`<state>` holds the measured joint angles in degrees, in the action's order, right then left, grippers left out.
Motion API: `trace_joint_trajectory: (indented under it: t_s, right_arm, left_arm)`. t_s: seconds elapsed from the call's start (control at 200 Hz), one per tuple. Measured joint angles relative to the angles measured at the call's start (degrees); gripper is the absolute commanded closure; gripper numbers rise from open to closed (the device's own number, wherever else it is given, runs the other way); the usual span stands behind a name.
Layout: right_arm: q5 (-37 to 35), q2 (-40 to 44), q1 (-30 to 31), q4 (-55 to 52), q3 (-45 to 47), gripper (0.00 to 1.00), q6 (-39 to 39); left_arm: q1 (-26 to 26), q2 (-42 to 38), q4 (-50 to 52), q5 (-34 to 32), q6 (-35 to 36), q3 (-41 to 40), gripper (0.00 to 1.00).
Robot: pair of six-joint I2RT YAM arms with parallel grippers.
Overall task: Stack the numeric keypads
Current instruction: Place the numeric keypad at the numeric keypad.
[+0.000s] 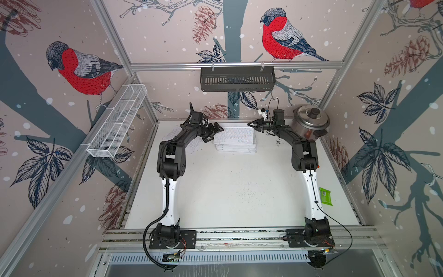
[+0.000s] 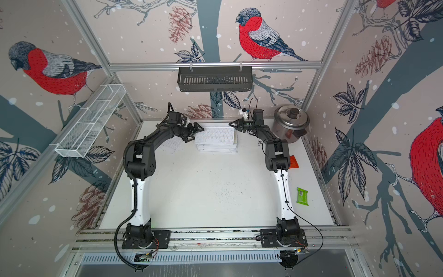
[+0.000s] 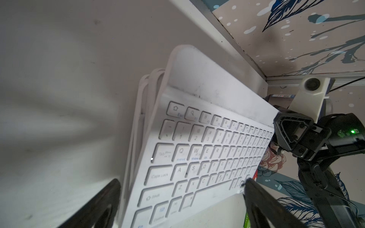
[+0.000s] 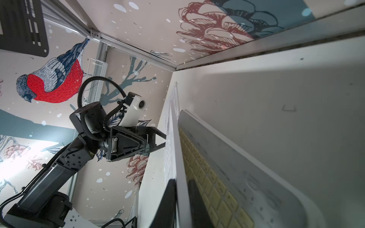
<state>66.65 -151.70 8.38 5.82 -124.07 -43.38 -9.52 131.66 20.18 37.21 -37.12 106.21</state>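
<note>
The stack of keypads [image 1: 236, 148] lies on the worktop [image 1: 227, 196], at the back and in the middle. The top keypad [image 1: 233, 135] is held tilted over this stack. The left gripper [image 1: 217, 133] is just left of the stack, and a lone keypad [image 2: 173, 144] lies flat a little further left. The right gripper [image 1: 250, 124] is at the stack's right side, with the top keypad's edge between its fingers. The pot [image 1: 310, 122] stands right of the stack. The packet [image 1: 325, 196] lies well in front of the stack, to the right.
</note>
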Motion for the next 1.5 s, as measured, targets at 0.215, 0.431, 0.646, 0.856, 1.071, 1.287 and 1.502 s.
trace_joint_trajectory:
  t_s: [0.215,0.431,0.646,0.856,1.071,1.287,1.502]
  right_arm:
    - [-2.1,-1.2,-0.2,-2.2,-1.9,0.52,1.8]
    - [-4.7,-1.2,-0.2,-4.9,-3.3,0.3,4.5]
    - [-8.8,0.7,-0.2,-8.9,-3.4,0.02,8.5]
    - [-13.6,5.4,0.0,-11.0,0.4,0.01,12.9]
    - [-16.0,5.5,0.8,-12.7,0.7,0.01,15.1]
    - [-19.8,3.9,2.7,-16.4,-2.9,0.01,18.2]
    - [-26.4,3.1,4.3,-19.6,-4.7,0.01,21.6]
  left_arm:
    - [-0.8,0.0,0.2,0.0,0.0,0.0,0.03]
    - [-0.9,-0.9,0.9,0.1,0.0,-0.5,0.03]
    - [-0.9,-3.7,1.9,0.0,0.0,-3.3,0.03]
    - [0.1,-7.2,5.4,-3.4,3.1,-3.6,0.03]
    - [2.6,-10.4,7.8,-7.5,5.6,-5.6,0.03]
    - [1.7,-8.2,7.5,-7.4,5.6,-5.3,0.03]
    - [-0.3,-3.8,7.4,-6.5,5.3,-0.4,0.03]
